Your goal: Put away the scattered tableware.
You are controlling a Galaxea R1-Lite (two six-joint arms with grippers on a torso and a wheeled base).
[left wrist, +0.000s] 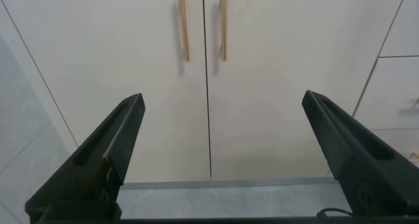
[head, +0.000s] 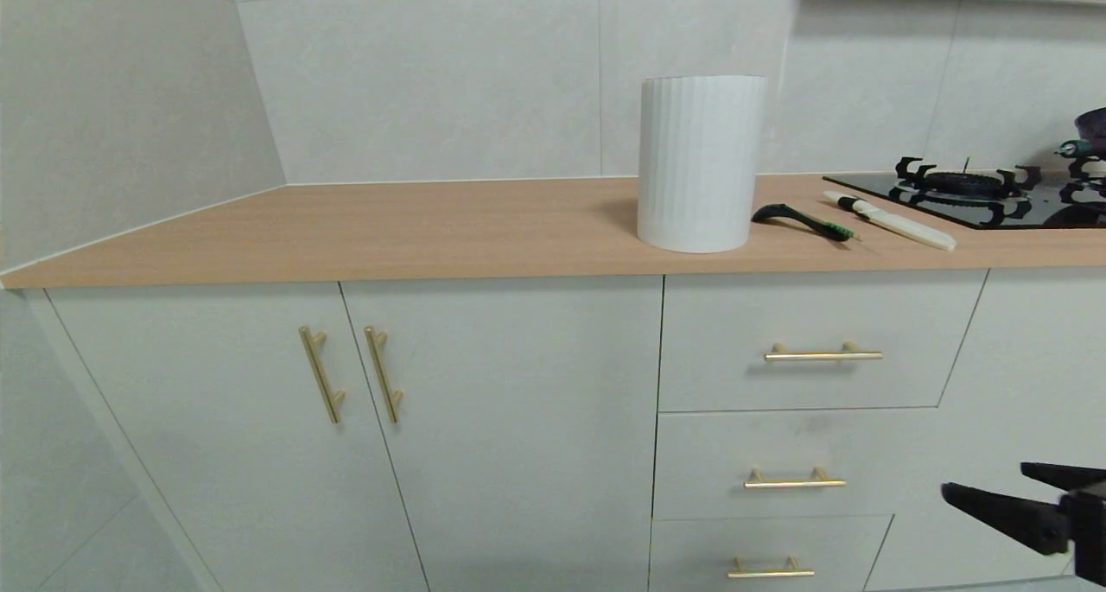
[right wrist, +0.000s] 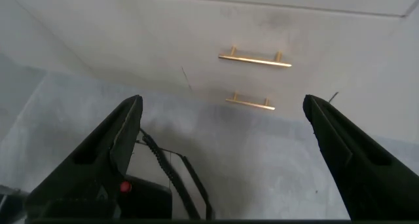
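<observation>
A tall white ribbed cylindrical holder stands upright on the pale wooden worktop, close to its front edge and toward its right end, as seen from the head camera. Beside it lie a slim black-and-green utensil and a white knife. Both are flat, near each other but apart, between the holder and the black glass gas hob at the worktop's right end. The right gripper hangs low in front of the white drawer fronts, well below the worktop, fingers spread and holding nothing. The left wrist view adds the left gripper, its fingers likewise released and empty. It faces a pair of white cabinet doors with two vertical brass bar handles above a grey floor. The right wrist view takes in two horizontal brass drawer handles, with black cables trailing over the floor between the spread fingers.
</observation>
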